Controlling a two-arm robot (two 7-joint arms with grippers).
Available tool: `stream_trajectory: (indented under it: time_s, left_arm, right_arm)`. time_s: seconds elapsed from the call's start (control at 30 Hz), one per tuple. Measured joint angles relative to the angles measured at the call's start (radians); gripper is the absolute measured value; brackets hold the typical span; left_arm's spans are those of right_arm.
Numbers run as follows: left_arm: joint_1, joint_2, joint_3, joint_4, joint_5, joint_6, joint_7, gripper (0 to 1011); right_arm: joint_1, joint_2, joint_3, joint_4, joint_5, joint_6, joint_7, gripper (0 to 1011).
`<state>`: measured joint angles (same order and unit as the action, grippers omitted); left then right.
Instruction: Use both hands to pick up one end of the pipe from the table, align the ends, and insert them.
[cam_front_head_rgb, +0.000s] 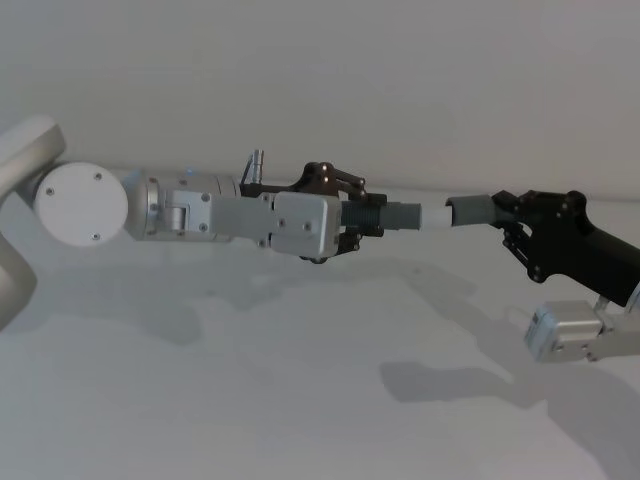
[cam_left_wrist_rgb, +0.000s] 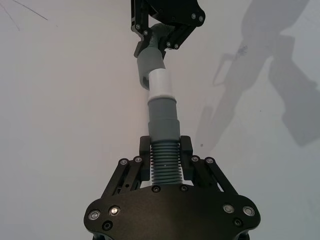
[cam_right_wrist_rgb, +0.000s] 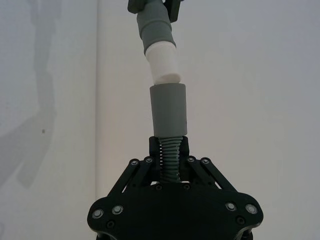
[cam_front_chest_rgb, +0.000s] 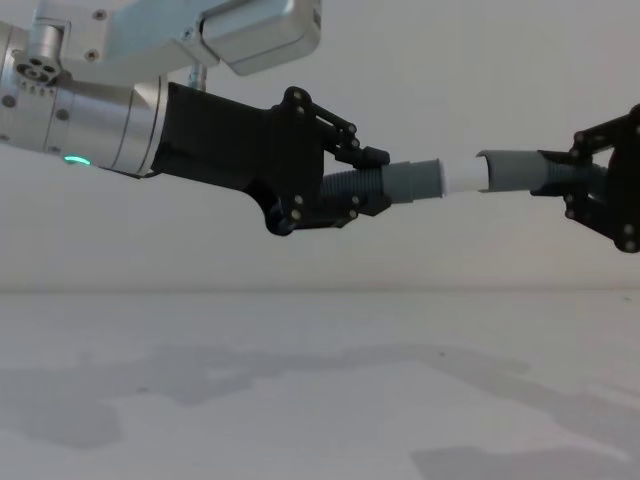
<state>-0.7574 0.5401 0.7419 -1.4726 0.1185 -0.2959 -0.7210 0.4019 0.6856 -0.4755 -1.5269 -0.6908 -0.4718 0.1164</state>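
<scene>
The pipe's two pieces hang in the air above the table (cam_front_head_rgb: 300, 400), end to end. My left gripper (cam_front_head_rgb: 365, 215) clamps the ribbed part of the spigot piece (cam_front_chest_rgb: 410, 181); my right gripper (cam_front_head_rgb: 505, 215) clamps the socket piece (cam_front_chest_rgb: 512, 168). I see the white tip (cam_right_wrist_rgb: 164, 62) right at the socket mouth (cam_right_wrist_rgb: 168, 90), slightly angled, not seated.

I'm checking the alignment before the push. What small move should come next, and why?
Probably a slight re-aim, then push together: the left gripper holds the white spigot tip at the socket mouth held by the right gripper, but the tip looks tilted and offset in the right wrist view.
</scene>
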Motion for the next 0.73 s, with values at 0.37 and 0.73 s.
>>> stream_trajectory:
  time_s: [0.37, 0.73]
  left_arm:
    - [0.0, 0.001, 0.0, 0.0, 0.0, 0.0, 0.0, 328]
    - [0.0, 0.001, 0.0, 0.0, 0.0, 0.0, 0.0, 328]
  right_arm:
    - [-0.003, 0.001, 0.001, -0.003, -0.007, 0.011, -0.003, 170]
    - [-0.004, 0.001, 0.002, -0.004, -0.01, 0.016, -0.004, 170]
